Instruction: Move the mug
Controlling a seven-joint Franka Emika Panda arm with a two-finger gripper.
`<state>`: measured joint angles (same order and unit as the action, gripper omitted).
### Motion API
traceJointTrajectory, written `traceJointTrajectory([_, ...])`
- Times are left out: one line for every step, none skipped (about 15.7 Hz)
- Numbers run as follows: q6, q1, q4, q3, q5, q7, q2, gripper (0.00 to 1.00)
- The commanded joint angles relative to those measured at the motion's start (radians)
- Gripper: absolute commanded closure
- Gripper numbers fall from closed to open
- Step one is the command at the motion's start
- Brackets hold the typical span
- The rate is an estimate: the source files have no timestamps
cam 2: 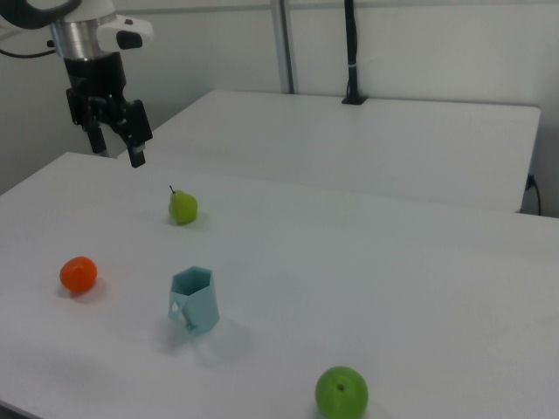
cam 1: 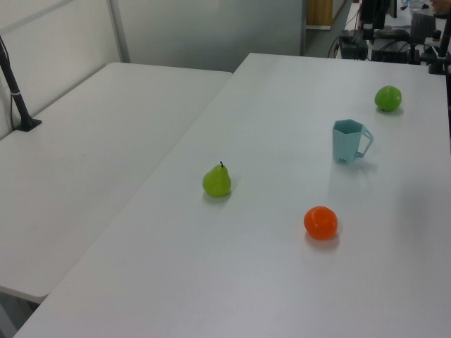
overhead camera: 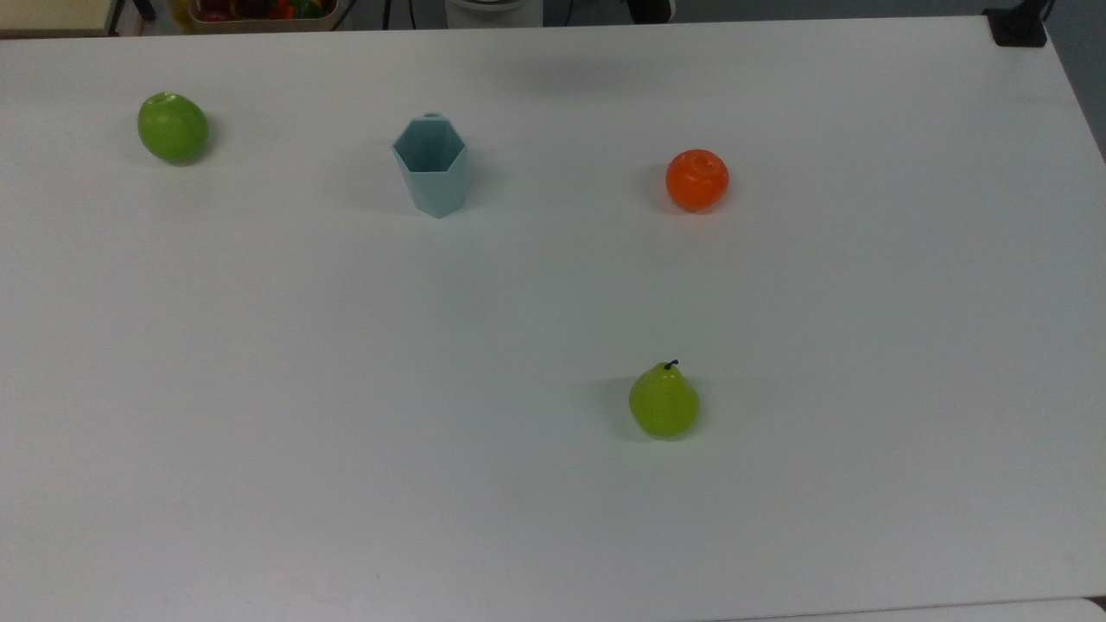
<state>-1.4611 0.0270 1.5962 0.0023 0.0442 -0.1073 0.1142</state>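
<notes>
The mug (overhead camera: 432,168) is a pale blue-teal faceted cup with a hexagonal rim. It stands upright on the white table (overhead camera: 346,389), near the far edge in the top view. In the left view the mug (cam 1: 346,141) has its handle pointing right. In the right view the mug (cam 2: 196,301) stands alone, with nothing touching it. My gripper (cam 2: 116,150) hangs high above the table at the right view's upper left, well away from the mug. It is open and holds nothing.
A green apple (overhead camera: 173,127) lies left of the mug in the top view, and an orange (overhead camera: 696,180) lies to its right. A green pear (overhead camera: 663,403) stands nearer the front. A second white table (cam 1: 84,162) adjoins on the left view's left.
</notes>
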Motion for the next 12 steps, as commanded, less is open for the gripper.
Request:
traceJointTrajectory([-0.126, 0.025, -0.016, -0.011, 0.017, 0.035, -0.038, 0.0])
traceJointTrajectory([-0.181, 0.04, 0.004, -0.03, 0.016, 0.069, -0.038, 0.0])
traceJointTrajectory([-0.221, 0.059, 0.014, -0.057, 0.016, 0.098, -0.038, 0.0])
traceJointTrajectory([-0.246, 0.083, 0.036, -0.082, 0.013, 0.132, -0.038, 0.0])
traceJointTrajectory([-0.263, 0.091, 0.047, -0.099, 0.016, 0.162, -0.036, 0.0])
traceJointTrajectory([-0.265, 0.094, 0.048, -0.105, 0.017, 0.163, -0.033, 0.0])
traceJointTrajectory([-0.265, 0.093, 0.048, -0.105, 0.017, 0.153, -0.034, 0.0])
traceJointTrajectory([-0.266, 0.093, 0.047, -0.105, 0.017, 0.152, -0.036, 0.0])
traceJointTrajectory([-0.268, 0.093, 0.045, -0.105, 0.017, 0.152, -0.037, 0.0])
traceJointTrajectory([-0.268, 0.093, 0.045, -0.105, 0.017, 0.152, -0.038, 0.0])
traceJointTrajectory([-0.266, 0.094, 0.047, -0.107, 0.017, 0.152, -0.039, 0.0])
traceJointTrajectory([-0.266, 0.094, 0.047, -0.105, 0.017, 0.153, -0.039, 0.0])
